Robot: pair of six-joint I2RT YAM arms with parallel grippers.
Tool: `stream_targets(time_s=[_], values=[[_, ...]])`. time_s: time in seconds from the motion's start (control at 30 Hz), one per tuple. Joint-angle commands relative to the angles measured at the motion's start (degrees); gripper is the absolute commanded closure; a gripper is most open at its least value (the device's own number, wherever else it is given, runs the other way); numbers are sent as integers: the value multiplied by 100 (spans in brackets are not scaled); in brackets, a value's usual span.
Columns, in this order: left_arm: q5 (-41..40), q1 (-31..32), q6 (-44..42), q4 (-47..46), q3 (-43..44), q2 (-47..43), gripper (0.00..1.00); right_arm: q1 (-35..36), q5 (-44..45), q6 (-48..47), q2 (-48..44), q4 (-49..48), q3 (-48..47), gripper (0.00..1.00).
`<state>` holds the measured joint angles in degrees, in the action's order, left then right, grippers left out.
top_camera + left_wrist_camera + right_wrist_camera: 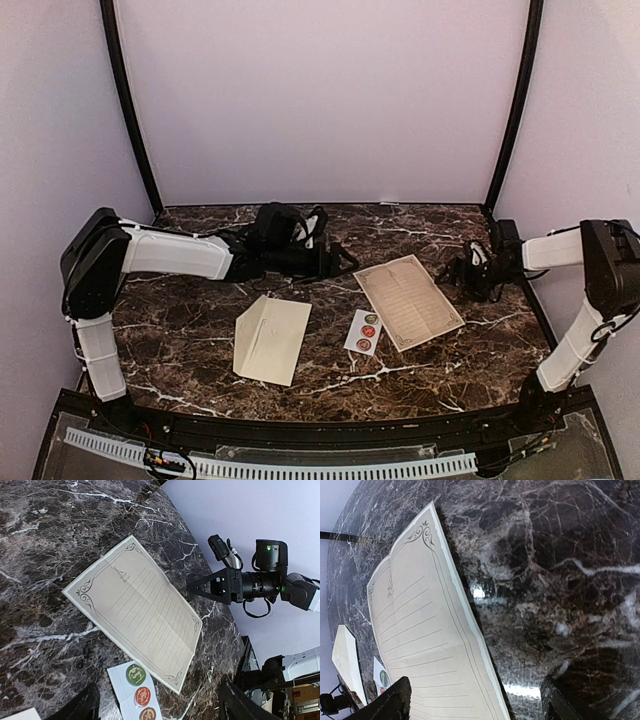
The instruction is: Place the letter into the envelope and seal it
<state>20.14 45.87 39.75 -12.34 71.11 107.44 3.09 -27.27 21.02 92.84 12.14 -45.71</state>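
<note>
Cream envelope (272,339) lies flat on marble table (180,330), near left gripper (338,262), well apart from right gripper (450,272); both claws gape, empty.

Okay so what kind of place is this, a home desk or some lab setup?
Most likely a lab test booth: plain walls enclose a marble-pattern table, two robot arms are bolted at its near edge, and only the envelope, letter and a small sticker sheet are laid out.
</note>
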Motion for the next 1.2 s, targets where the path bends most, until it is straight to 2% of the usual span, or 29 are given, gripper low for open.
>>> stream_targets(time_s=[0.0,0.23,0.47,1.17], values=[[259,102,394,-517,393,452,20,-39,-480,-299,348,-334,-287,15],[444,159,632,-690,829,1398,20,-28,-879,-405,827,-403,-388,17],[607,157,302,-519,1508,2160,20,78,-991,-533,1096,-345,-376,18],[848,159,461,-617,1643,2722,20,330,-1683,-636,1355,-183,-610,19]])
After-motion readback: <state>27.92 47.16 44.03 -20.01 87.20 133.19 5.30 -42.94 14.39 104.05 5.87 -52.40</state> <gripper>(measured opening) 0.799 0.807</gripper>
